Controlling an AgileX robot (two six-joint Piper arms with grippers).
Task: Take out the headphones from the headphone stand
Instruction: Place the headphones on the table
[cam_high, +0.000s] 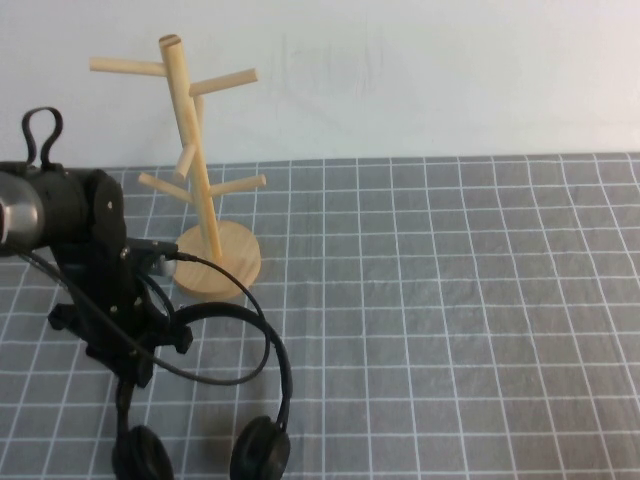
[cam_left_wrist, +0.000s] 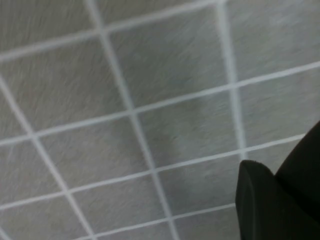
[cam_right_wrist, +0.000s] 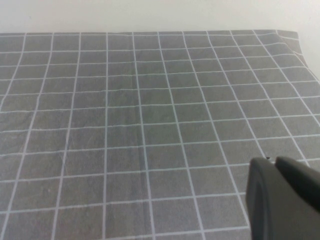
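My left gripper (cam_high: 125, 385) holds the headphones (cam_high: 255, 400) off the headphone stand (cam_high: 200, 180); its fingers pinch the headband. My right gripper (cam_right_wrist: 282, 200) hovers over the tabletop (cam_right_wrist: 150, 125); it is shut and empty.

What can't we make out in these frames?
- Left gripper: high view, the wrist body covers its grip on the headphones.
- Earcups: high view, cut off by the bottom edge.
- Right gripper: absent from high view.
- Left wrist view: blurred grid cloth and a dark shape only.
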